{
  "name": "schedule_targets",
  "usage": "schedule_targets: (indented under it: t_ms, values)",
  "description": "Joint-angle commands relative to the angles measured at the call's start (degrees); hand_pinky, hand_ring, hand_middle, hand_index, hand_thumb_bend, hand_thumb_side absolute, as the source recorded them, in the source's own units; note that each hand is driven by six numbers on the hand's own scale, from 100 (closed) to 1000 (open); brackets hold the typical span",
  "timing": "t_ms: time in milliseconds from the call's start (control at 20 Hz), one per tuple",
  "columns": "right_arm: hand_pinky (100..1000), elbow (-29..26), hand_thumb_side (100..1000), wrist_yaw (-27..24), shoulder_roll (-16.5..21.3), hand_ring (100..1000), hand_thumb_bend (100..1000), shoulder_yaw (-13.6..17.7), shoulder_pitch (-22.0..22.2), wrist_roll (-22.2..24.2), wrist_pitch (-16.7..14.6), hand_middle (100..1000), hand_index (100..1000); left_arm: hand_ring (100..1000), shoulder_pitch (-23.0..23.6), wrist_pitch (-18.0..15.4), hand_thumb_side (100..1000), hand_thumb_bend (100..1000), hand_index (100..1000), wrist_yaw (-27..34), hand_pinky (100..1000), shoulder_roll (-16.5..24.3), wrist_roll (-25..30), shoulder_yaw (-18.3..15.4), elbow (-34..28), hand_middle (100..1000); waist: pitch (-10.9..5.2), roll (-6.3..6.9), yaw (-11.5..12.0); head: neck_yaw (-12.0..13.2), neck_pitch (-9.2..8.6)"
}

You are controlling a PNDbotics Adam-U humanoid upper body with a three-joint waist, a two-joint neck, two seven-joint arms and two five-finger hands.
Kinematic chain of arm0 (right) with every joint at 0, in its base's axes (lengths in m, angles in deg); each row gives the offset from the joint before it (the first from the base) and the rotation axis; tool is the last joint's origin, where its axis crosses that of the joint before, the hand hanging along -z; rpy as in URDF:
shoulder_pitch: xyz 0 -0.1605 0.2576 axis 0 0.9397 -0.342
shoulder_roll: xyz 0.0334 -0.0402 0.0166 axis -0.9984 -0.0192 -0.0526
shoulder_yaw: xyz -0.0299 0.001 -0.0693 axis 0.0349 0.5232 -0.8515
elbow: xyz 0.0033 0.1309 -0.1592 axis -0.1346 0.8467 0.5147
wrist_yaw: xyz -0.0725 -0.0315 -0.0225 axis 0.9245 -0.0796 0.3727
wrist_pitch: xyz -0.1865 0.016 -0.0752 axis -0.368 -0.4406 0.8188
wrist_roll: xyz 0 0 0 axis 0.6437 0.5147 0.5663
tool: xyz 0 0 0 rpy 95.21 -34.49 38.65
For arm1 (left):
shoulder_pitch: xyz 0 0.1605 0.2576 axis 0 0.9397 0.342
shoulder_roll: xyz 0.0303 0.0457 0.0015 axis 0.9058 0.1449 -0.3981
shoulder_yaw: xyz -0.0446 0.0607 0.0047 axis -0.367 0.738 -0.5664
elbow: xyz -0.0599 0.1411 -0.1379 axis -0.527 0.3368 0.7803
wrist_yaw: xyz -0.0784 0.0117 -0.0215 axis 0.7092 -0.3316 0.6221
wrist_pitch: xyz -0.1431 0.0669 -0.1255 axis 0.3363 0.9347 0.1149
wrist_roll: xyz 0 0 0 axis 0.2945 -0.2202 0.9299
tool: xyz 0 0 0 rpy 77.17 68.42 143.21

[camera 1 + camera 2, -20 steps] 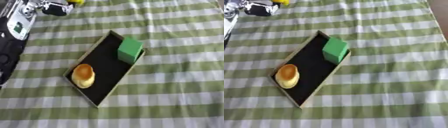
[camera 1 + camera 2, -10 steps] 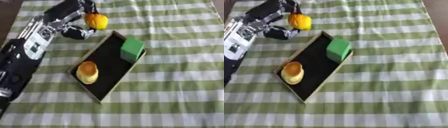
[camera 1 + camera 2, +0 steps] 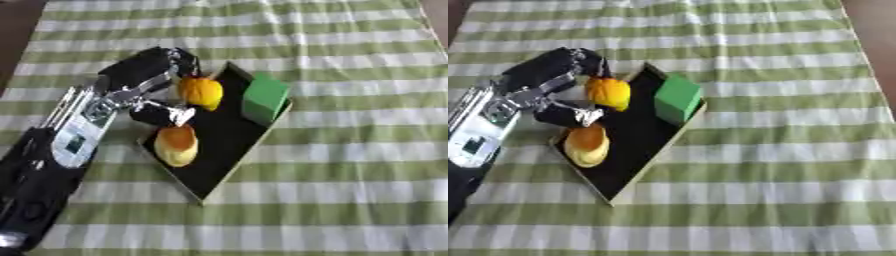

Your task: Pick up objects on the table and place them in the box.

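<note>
One long box [image 3: 229,150], diagonal, near-left to far-right.

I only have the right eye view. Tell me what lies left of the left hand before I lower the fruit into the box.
Observer: In the left eye view, only striped cloth shows left of the left hand, which is curled round the orange fruit; past the cloth is a dark strip.
Operator: Now give me the arm's line.
Observer: The left arm runs down to the bottom left corner, beside the box.
</note>
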Motion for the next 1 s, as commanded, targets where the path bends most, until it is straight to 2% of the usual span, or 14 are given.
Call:
schedule_targets:
  t_ms: [50, 250, 350, 400, 450, 500, 550, 600, 700, 750, 900, 1000]
  values:
    - [867, -0.84, 510, 0.35, 0.98, 873, 100, 0.46, -0.12, -0.16, -0.11, 605, 744, 634, -0.05, 2.16, 198, 100, 605, -0.14, 604, -0.42, 2.24, 0.02, -1.40, 555, -1.10, -0.22, -0.02, -0.09, -0.47]
    - [867, -0.84, 510, 0.41, 0.75, 874, 100, 0.42, 0.01, -0.11, 0.04, 604, 744, 670, 0.84, 3.52, 156, 100, 672, -1.04, 630, -1.32, 2.93, 0.16, -0.35, 598, -1.05, -0.20, -0.03, -0.04, -0.48]
    - [867, -0.84, 510, 0.41, 0.59, 874, 100, 0.40, 0.10, -0.11, 0.15, 603, 743, 742, 0.90, 3.22, 134, 100, 795, -1.69, 678, -1.64, 3.09, 0.22, -0.28, 685, -1.05, -0.17, -0.06, -0.01, -0.48]
    - [867, -0.84, 510, 0.43, 0.55, 874, 100, 0.37, 0.17, -0.08, 0.18, 602, 743, 801, 0.86, 2.89, 163, 100, 867, -2.24, 738, -1.67, 3.43, 0.30, -0.27, 755, -1.06, -0.15, -0.08, -0.01, -0.46]
    - [867, -0.84, 510, 0.44, 0.52, 873, 100, 0.35, 0.23, -0.06, 0.21, 602, 743, 864, 0.82, 2.48, 257, 100, 923, -2.82, 808, -1.66, 3.86, 0.33, -0.26, 818, -1.08, -0.13, -0.10, -0.02, -0.44]
    - [867, -0.84, 511, 0.45, 0.51, 873, 100, 0.37, 0.29, -0.07, 0.21, 602, 742, 895, 0.79, 1.96, 377, 137, 932, -3.36, 849, -1.59, 4.33, 0.36, -0.27, 838, -1.12, -0.09, -0.10, -0.02, -0.42]
    - [867, -0.84, 512, 0.46, 0.52, 872, 100, 0.39, 0.34, -0.12, 0.19, 602, 742, 924, 0.78, 1.38, 511, 223, 928, -3.86, 880, -1.51, 4.81, 0.33, -0.30, 853, -1.16, -0.05, -0.09, -0.05, -0.40]
    - [867, -0.84, 513, 0.44, 0.54, 872, 100, 0.41, 0.38, -0.17, 0.17, 602, 742, 943, 0.78, 0.83, 598, 307, 932, -4.29, 902, -1.40, 5.30, 0.28, -0.33, 858, -1.20, -0.01, -0.07, -0.08, -0.36]
    - [867, -0.84, 514, 0.37, 0.58, 872, 100, 0.37, 0.40, -0.21, 0.17, 602, 742, 968, 0.85, -0.17, 640, 409, 941, -4.98, 917, -1.17, 6.03, 0.06, -0.53, 871, -1.31, 0.06, 0.01, -0.21, -0.29]
    - [866, -0.84, 514, 0.34, 0.60, 872, 100, 0.36, 0.41, -0.22, 0.15, 602, 742, 970, 0.89, -0.57, 642, 429, 940, -5.23, 916, -1.07, 6.16, -0.06, -0.73, 868, -1.37, 0.09, 0.04, -0.26, -0.23]
    - [866, -0.84, 514, 0.27, 0.69, 872, 100, 0.38, 0.51, -0.27, 0.14, 603, 743, 965, 0.90, -1.50, 639, 432, 937, -5.10, 906, -0.68, 5.90, -0.41, -1.78, 862, -1.61, 0.08, 0.12, -0.35, -0.12]
    - [866, -0.84, 514, 0.24, 0.73, 872, 100, 0.39, 0.56, -0.31, 0.17, 603, 742, 954, 0.77, -1.46, 595, 406, 929, -4.36, 890, -0.44, 4.89, -1.17, -3.27, 852, -1.79, 0.01, 0.17, -0.35, -0.05]
